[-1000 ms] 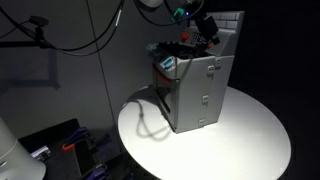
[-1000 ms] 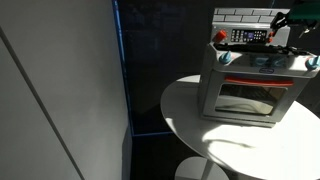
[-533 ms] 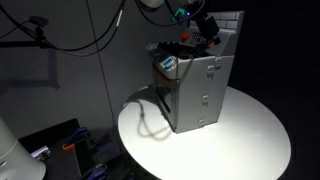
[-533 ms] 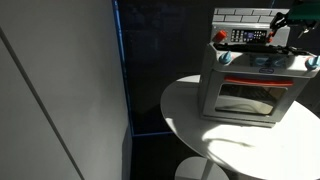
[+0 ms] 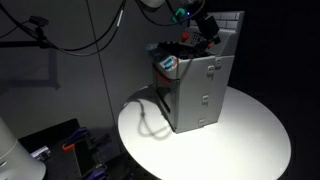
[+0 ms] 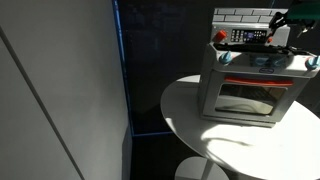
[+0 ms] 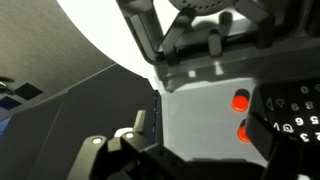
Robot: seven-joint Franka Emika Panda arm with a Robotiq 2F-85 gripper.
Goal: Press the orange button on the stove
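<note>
The small grey toy stove (image 5: pixel 198 90) stands on a round white table (image 5: pixel 250 140); it also shows in an exterior view (image 6: pixel 250 85) with its windowed oven door toward the camera. My gripper (image 5: pixel 205 25) hovers over the stove's top by the white tiled back panel (image 6: pixel 240 14). In the wrist view my gripper (image 7: pixel 205 140) is open over a pale grey panel (image 7: pixel 195 110). Two orange buttons show there, the upper button (image 7: pixel 241 100) and the lower button (image 7: pixel 244 131). My right finger (image 7: pixel 290 125) partly covers the lower one. Contact cannot be told.
Dark burner grates (image 7: pixel 210 25) lie beyond the panel in the wrist view. A cable's shadow loops on the table beside the stove. A tall pale wall panel (image 6: pixel 60 90) stands to one side. Cables hang behind (image 5: pixel 90 30).
</note>
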